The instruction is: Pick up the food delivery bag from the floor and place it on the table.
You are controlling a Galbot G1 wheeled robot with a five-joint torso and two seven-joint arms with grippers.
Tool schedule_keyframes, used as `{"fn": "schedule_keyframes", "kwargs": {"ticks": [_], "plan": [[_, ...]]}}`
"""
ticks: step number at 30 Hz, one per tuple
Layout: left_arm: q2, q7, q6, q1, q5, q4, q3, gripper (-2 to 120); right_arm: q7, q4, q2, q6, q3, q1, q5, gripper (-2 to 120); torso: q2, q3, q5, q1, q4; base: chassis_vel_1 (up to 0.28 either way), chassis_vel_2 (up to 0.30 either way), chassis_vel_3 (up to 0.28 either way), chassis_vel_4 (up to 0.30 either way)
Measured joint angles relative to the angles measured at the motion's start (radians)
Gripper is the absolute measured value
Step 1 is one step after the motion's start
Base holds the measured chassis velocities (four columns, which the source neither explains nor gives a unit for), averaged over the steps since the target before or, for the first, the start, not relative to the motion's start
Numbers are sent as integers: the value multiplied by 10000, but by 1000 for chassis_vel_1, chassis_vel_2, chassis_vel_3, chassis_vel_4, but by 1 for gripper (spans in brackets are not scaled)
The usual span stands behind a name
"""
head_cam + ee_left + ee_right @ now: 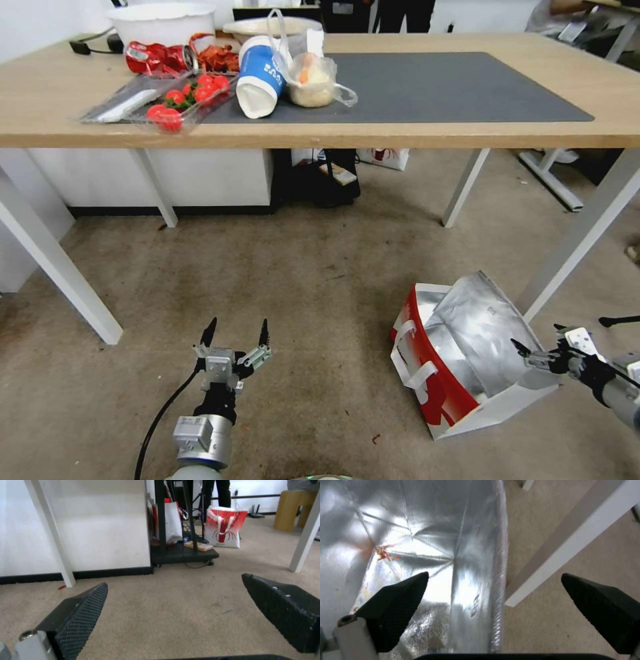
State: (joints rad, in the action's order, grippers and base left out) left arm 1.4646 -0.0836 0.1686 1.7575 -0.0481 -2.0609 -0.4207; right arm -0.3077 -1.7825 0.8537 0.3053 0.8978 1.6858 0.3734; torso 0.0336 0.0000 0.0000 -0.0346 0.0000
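Just ahead of the right gripper, spread wide, holding nothing, food delivery bag tilted on mottled carpet floor, crinkled silver foil lining, left gripper well apart, equally open.

Head view: high, facing forward and down over table and floor.
Left wrist view: low, level along floor.
Right wrist view: close above food delivery bag.
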Motion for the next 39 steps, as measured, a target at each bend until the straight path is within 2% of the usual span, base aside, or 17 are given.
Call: {"fn": "schedule_keyframes", "kwargs": {"ticks": [22, 24, 25, 28, 29, 31, 33, 34, 37, 39], "plan": [[156, 24, 1, 80, -7, 14, 52, 100, 244, 388, 23, 813, -589, -241, -531, 99, 4, 0, 0, -1, -1, 0, 0, 0, 0], [180, 26, 4, 89, -6, 9, 64, 100, 279, 388, 22, 814, -590, -242, -524, 96, 4, 0, -1, -1, 0, 0, 0, 0, 0], [249, 30, 16, 107, 11, -33, 96, 100, 380, 388, 31, 805, -612, -246, -510, 88, 5, 0, 0, -1, 0, 0, 0, 0, 0], [277, 43, 34, 127, 10, -109, 108, 100, 429, 379, 67, 779, -645, -246, -497, 76, 5, 0, 0, -1, -1, 0, 0, 0, 0], [277, 43, 34, 127, 10, -109, 108, 100, 429, 379, 67, 779, -645, -246, -497, 76, 5, 0, 0, -1, -1, 0, 0, 0, 0], [274, 51, 64, 149, -24, -132, 107, 100, 432, 378, 73, 760, -668, -247, -487, 66, 5, 0, 0, -1, 0, 0, 0, 0, 0], [273, 52, 70, 152, -29, -133, 107, 100, 435, 378, 72, 756, -673, -248, -483, 66, 5, 0, 0, -1, 0, 0, 0, 0, 0], [270, 53, 114, 174, -40, -135, 97, 100, 463, 378, 41, 735, -722, -237, -434, 56, 5, 0, 1, -1, -1, 0, 0, 0, 0], [302, 75, 199, 186, -40, -158, 41, 100, 419, 431, -97, 572, -746, -213, -428, 41, 5, 0, 0, 0, 0, 0, 0, 0, 0], [313, 89, 201, 181, -41, -187, 22, 100, 389, 459, -125, 521, -749, -217, -432, 36, 5, 0, -1, -1, 0, 0, 0, 0, 0]]}}
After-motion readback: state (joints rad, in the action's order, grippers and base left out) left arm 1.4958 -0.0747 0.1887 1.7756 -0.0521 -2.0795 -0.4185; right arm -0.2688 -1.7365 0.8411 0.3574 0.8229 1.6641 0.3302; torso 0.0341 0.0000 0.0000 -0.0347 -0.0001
